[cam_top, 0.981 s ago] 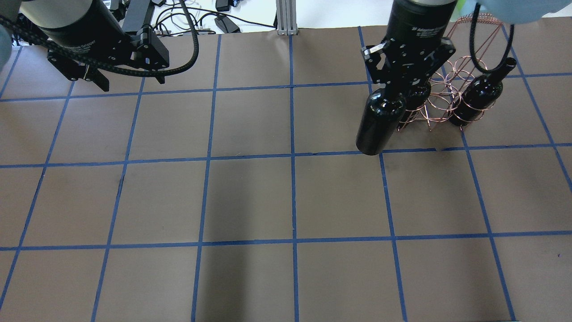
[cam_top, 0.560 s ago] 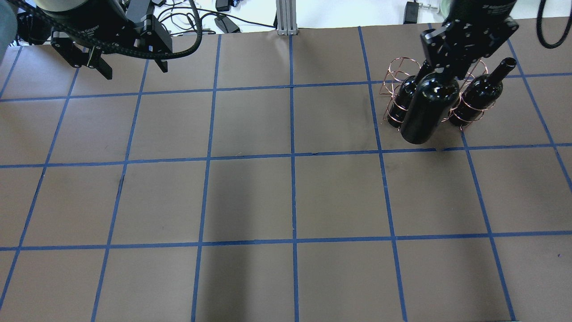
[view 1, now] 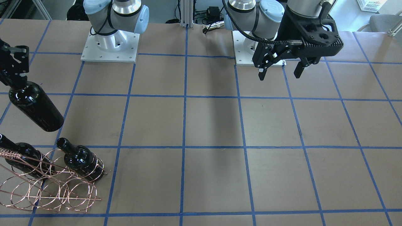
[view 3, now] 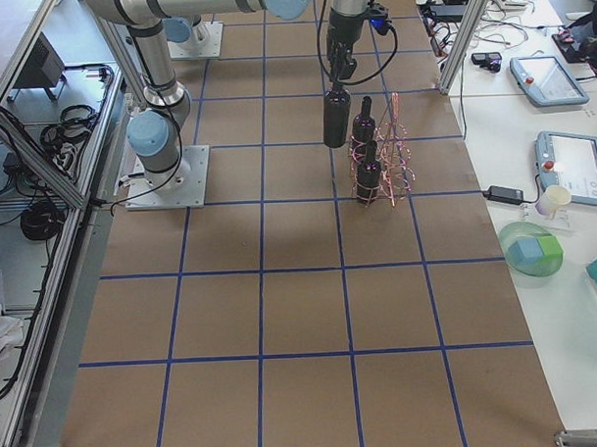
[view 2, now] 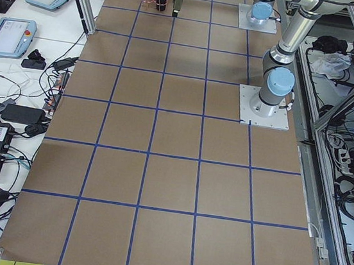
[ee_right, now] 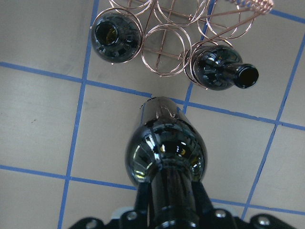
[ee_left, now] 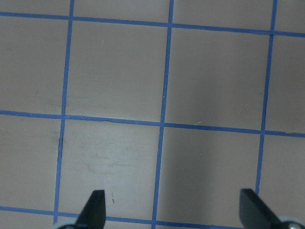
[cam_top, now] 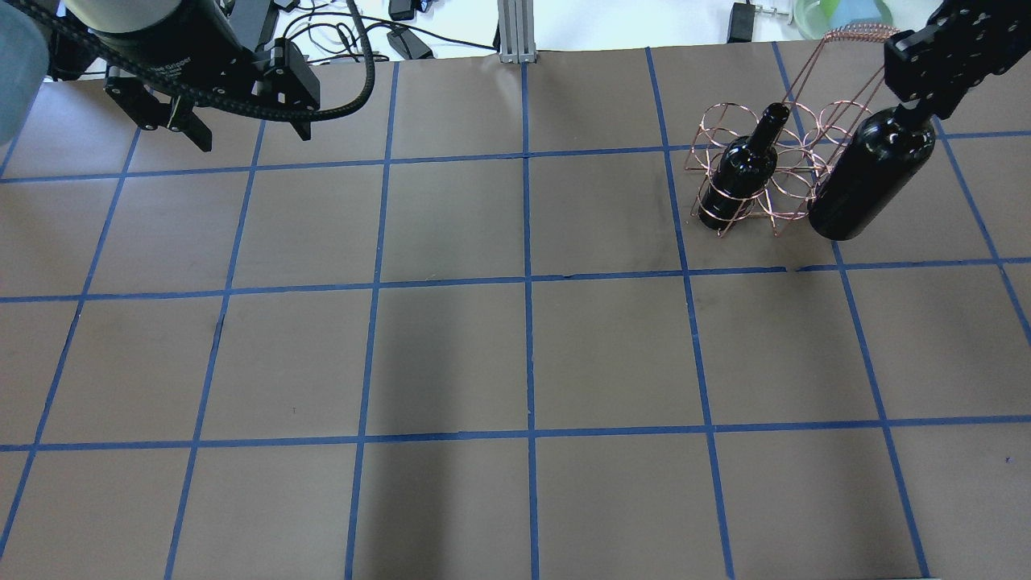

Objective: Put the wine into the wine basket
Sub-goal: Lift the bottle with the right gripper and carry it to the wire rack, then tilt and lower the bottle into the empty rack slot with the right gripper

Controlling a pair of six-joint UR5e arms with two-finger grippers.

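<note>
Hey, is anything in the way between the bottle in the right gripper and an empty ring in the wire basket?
Nothing visible blocks it. The wine, held by its neck in the right gripper, hangs in the air beside the wine basket. The ring between the seated bottles is empty, though they flank it closely.

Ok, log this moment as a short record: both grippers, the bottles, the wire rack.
right gripper: shut on the neck of a glossy near-black glass wine bottle
held bottle: hangs neck-up, tilted, outside the rings, on the robot's side of the rack
rack: copper-coloured wire basket of round rings, with a twisted handle
in rack: two more dark bottles, with an empty ring between them
left gripper: open, empty, over the brown table with its blue tape grid
status: held bottle not yet in the basket
</note>
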